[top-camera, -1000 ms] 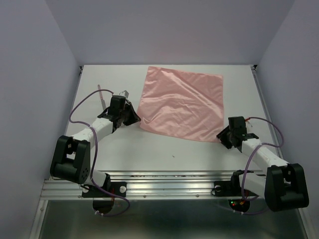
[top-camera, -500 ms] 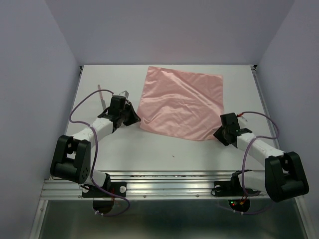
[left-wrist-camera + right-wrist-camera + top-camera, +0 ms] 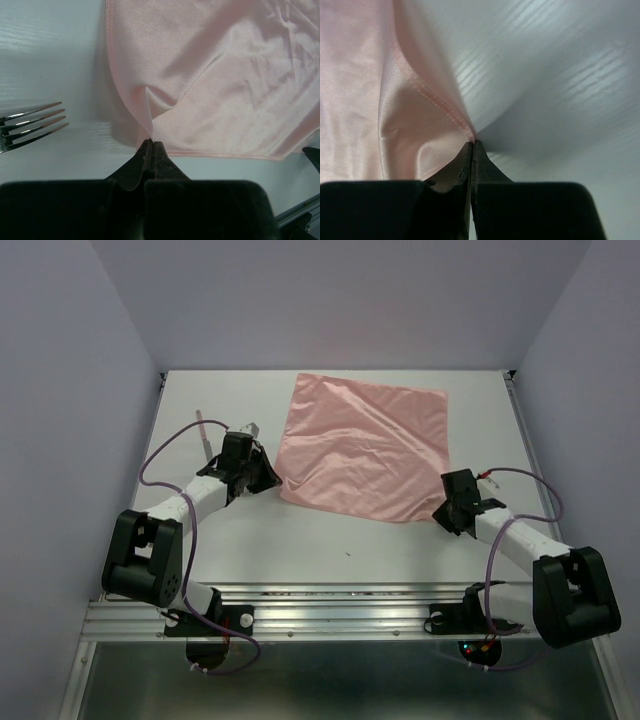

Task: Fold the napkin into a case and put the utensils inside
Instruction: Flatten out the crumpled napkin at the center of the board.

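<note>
The salmon-pink napkin [image 3: 365, 448] lies spread flat on the white table, unfolded, so no case shows. My left gripper [image 3: 272, 480] is shut on the napkin's near left corner [image 3: 150, 131], pinching the cloth into a small peak. At the near right corner my right gripper [image 3: 440, 512] is shut on the napkin's hemmed edge [image 3: 462, 127]. Of the utensils, a fork's tines [image 3: 35, 122] lie on the table left of my left gripper; a pale utensil shaft [image 3: 201, 427] and a silvery end [image 3: 247, 427] show behind the left arm.
White walls close in the table [image 3: 340, 540] on the left, back and right. A metal rail [image 3: 330, 612] runs along the near edge by the arm bases. Purple cables loop off both arms.
My right gripper stayed at the napkin's near right corner and shut on it. The left arm stayed still, holding its corner.
</note>
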`<control>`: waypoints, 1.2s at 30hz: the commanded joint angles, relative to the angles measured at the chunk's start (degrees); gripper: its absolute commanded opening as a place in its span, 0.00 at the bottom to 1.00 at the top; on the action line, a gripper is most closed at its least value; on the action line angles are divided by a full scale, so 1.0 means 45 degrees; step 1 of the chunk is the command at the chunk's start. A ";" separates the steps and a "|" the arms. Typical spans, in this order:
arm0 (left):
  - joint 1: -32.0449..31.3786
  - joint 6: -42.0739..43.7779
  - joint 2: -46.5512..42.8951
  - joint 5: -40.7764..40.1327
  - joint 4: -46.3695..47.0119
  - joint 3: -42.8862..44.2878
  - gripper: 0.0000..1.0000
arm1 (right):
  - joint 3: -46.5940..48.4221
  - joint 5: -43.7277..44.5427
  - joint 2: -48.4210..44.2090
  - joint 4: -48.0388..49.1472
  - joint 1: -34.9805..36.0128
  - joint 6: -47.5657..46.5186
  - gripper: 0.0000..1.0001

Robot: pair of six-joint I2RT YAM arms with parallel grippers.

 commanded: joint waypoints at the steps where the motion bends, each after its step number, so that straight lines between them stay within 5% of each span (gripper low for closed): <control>1: -0.0037 0.0365 -0.0144 -0.0030 -0.0363 0.0689 0.00 | 0.0402 0.0970 -0.0831 -0.1891 0.0091 -0.0133 0.01; 8: -0.0037 0.0366 -0.0457 -0.0206 -0.0715 0.0769 0.00 | 0.1906 0.2045 -0.2297 -0.3959 0.0091 -0.0213 0.01; 13: -0.0037 0.0230 -0.0223 -0.0148 -0.0443 0.0202 0.00 | 0.0954 0.0525 -0.2378 -0.3748 0.0091 -0.0057 0.02; 14: -0.0037 0.0190 -0.0107 -0.0128 -0.0442 0.0221 0.00 | 0.0796 0.0232 -0.2260 -0.3688 0.0091 0.0041 0.09; 15: -0.0037 0.0190 -0.0048 0.0027 -0.0403 0.0260 0.00 | 0.0523 -0.0177 -0.1988 -0.3494 0.0091 0.0138 0.31; 21: -0.0154 0.0268 0.0168 0.0126 -0.0363 0.0474 0.00 | 0.0207 -0.0746 -0.1012 -0.2165 0.0091 -0.0640 0.66; 36: -0.0174 0.0463 0.0343 0.0204 -0.0364 0.0631 0.00 | 0.0833 -0.0005 0.0729 -0.1677 0.0091 -0.0779 0.55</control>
